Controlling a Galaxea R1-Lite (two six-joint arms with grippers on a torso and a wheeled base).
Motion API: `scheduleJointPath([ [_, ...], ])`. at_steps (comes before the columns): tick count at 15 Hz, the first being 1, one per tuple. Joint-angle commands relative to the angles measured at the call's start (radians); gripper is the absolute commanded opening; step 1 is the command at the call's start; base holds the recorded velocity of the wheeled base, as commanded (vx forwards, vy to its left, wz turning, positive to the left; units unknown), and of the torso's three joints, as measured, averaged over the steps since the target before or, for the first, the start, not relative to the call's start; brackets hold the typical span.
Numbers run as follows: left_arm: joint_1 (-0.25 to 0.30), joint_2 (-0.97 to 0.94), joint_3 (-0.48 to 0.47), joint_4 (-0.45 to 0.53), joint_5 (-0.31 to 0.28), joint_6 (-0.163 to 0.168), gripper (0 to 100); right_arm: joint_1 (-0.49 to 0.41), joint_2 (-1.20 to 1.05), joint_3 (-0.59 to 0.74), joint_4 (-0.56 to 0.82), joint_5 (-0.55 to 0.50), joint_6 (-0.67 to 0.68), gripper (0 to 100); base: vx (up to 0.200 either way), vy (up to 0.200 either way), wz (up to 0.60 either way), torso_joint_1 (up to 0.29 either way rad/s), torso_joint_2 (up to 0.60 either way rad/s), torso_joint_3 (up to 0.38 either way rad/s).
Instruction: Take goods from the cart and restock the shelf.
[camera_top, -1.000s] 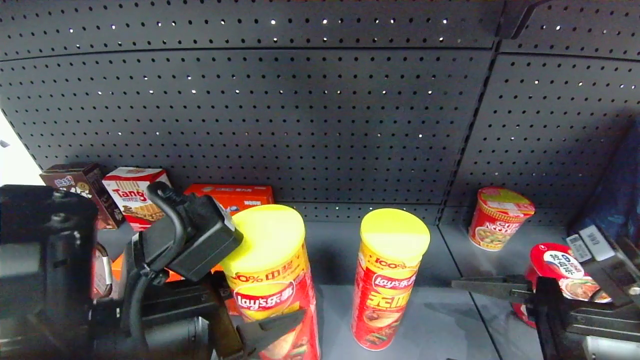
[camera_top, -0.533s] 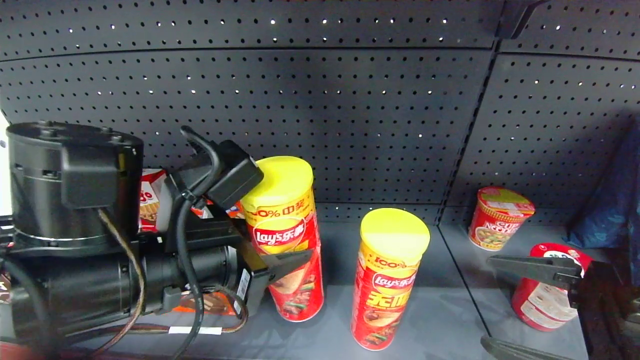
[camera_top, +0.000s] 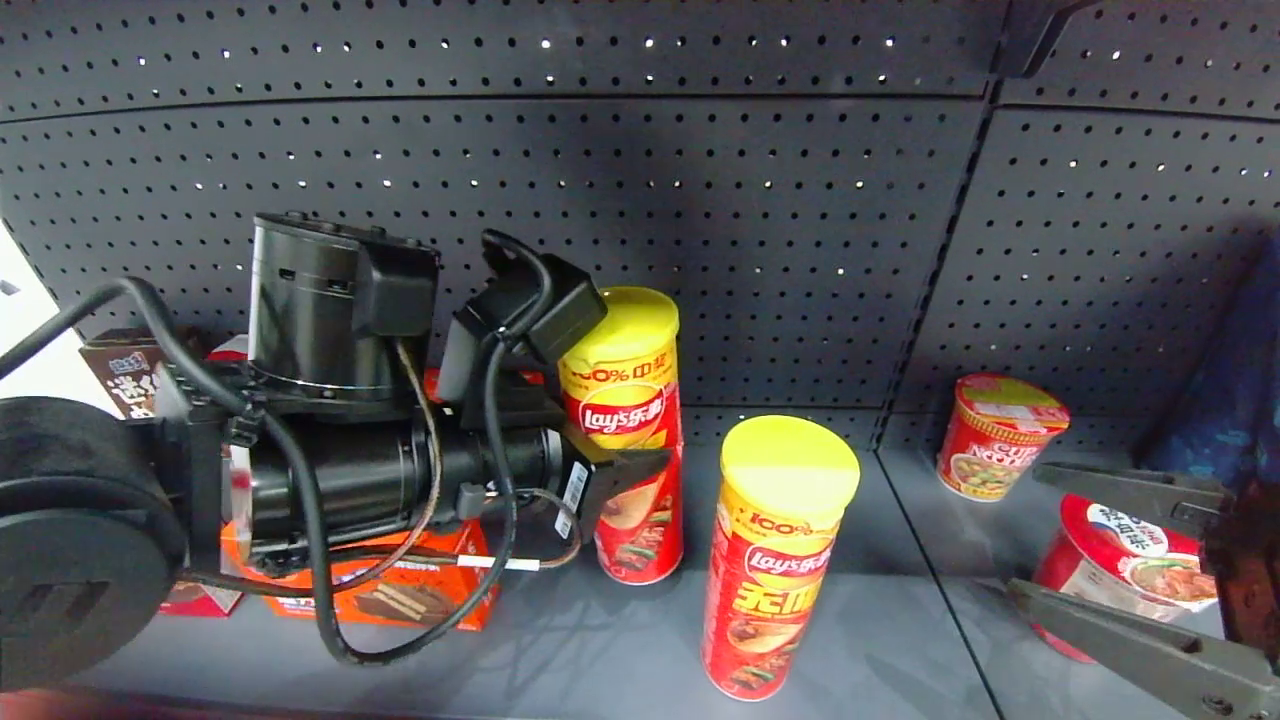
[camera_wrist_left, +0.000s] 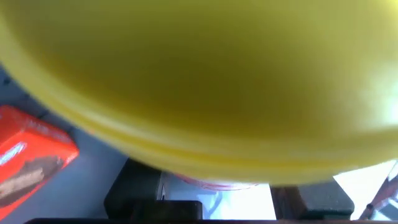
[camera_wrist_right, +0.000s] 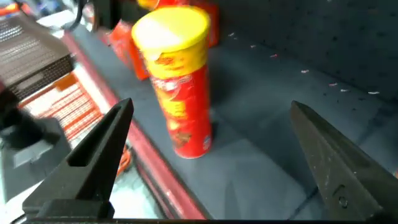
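Left gripper (camera_top: 632, 478) clamps the rear can (camera_top: 620, 385), apparently grounded; front can (camera_top: 775, 560) stands at five o'clock across a narrow gap; right gripper (camera_top: 1025, 530) has its jaws wide.

The grey shelf (camera_top: 860, 620) is carrying 2 upright chip cans (camera_top: 775, 560) at centre, a rear noodle cup (camera_top: 995, 435) and a front noodle cup (camera_top: 1110, 545) standing to the right, and an orange box (camera_top: 400, 595) lying flat at left.
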Motion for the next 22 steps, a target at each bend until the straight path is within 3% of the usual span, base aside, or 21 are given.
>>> scheduleJointPath([
  [1, 0.005, 0.051, -0.011, -0.008, 0.000, -0.001, 0, -0.009, 0.003, -0.008, 0.000, 0.001, 0.000, 100, 0.000, 0.000, 0.00, 0.000, 0.00, 0.000],
  [2, 0.044, 0.130, -0.055, -0.077, 0.005, -0.001, 0, -0.026, 0.009, -0.009, 0.000, 0.003, 0.002, 100, 0.000, 0.000, 0.00, 0.000, 0.00, 0.000],
  [3, 0.056, 0.157, -0.086, -0.073, 0.003, -0.001, 0, -0.026, 0.010, -0.009, 0.000, 0.003, 0.002, 100, 0.000, 0.000, 0.00, 0.000, 0.00, 0.000],
  [10, 0.059, 0.318, -0.232, -0.066, 0.006, 0.002, 0, -0.061, 0.053, -0.038, -0.005, 0.007, 0.028, 100, 0.000, 0.000, 0.00, 0.000, 0.00, 0.000],
  [11, 0.061, 0.324, -0.235, -0.064, 0.005, 0.020, 0, -0.061, 0.059, -0.040, -0.005, 0.009, 0.028, 100, 0.000, 0.000, 0.00, 0.000, 0.00, 0.000],
  [13, 0.087, 0.358, -0.242, -0.072, 0.005, 0.104, 0, -0.061, 0.070, -0.037, -0.011, 0.016, 0.029, 100, 0.000, 0.000, 0.00, 0.000, 0.00, 0.000],
  [19, 0.074, 0.443, -0.370, -0.067, 0.005, 0.101, 0, -0.061, 0.070, -0.027, -0.011, 0.026, 0.029, 100, 0.000, 0.000, 0.00, 0.000, 0.00, 0.000],
  [22, 0.059, 0.464, -0.386, -0.069, 0.005, 0.100, 0, -0.061, 0.070, -0.021, -0.011, 0.026, 0.029, 100, 0.000, 0.000, 0.00, 0.000, 0.00, 0.000],
])
